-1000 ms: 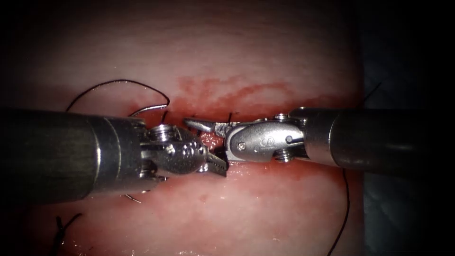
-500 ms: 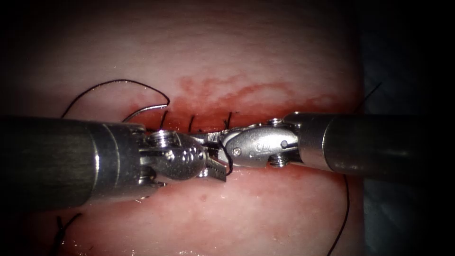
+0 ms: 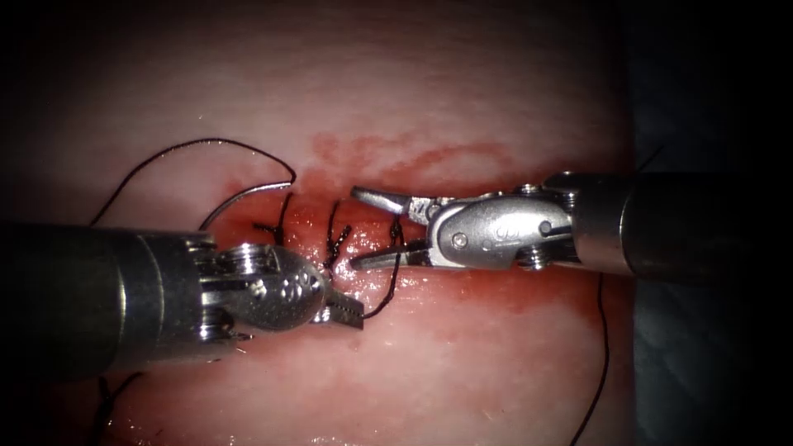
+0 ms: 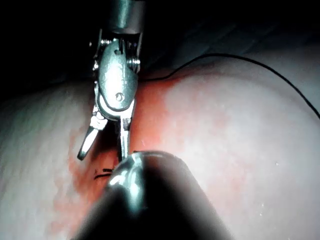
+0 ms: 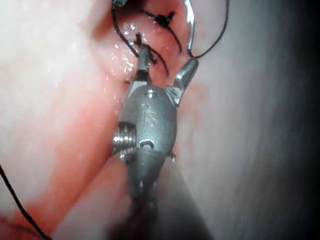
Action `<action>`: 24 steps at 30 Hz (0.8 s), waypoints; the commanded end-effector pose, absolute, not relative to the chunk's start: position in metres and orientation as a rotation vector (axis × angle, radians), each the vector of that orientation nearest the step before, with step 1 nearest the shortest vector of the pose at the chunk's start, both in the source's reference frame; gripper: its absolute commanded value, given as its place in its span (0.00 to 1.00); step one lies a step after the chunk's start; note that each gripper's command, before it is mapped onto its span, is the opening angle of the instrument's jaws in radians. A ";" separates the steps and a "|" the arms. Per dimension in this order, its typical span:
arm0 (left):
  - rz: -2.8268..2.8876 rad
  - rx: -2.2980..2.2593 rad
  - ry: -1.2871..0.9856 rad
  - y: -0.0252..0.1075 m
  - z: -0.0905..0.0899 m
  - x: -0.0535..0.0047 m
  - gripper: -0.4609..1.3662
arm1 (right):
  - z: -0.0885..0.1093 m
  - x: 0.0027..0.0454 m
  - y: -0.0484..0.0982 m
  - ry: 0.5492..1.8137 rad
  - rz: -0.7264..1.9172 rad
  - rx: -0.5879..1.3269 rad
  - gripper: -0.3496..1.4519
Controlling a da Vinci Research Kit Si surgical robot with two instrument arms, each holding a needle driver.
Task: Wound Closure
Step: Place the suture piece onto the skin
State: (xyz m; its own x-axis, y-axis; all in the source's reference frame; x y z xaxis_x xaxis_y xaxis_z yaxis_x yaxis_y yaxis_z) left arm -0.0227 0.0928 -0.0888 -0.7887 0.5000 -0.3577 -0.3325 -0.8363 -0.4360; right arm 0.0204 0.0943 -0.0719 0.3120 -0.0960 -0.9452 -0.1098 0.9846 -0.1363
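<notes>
A: Start with the biggest thing.
B: The tissue spans the frame, its cut running across the middle with red fluid around it and dark stitches already across it.

A: And the arms?
B: The left gripper comes in from the lower left, clenched on the thread just below the cut. The right gripper comes in from the right, jaws spread wide and grasping nothing; the thread rises between its two jaws.

A: Where's the needle?
B: The needle lies free on the tissue at upper left of the stitches, curve arching upward, held by neither gripper. Its thread loops away toward the upper left.

A: Which arm is nearer to it?
B: I'd judge the left. There's open tissue above the needle; the stitches crowd the space between the grippers.
</notes>
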 end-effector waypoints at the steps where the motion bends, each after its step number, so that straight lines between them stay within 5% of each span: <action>1: 2.567 -0.655 -0.484 0.093 -0.089 -0.0231 0.06 | -0.072 0.0198 0.095 1.241 0.010 -0.201 0.84; 10: 2.560 -0.648 -0.561 0.090 -0.090 -0.0237 0.06 | -0.075 0.0139 0.098 1.171 0.029 -0.260 0.87; 24: 2.516 -0.560 -0.769 0.085 -0.088 -0.0239 0.06 | -0.075 0.0126 0.099 1.163 0.049 -0.266 0.85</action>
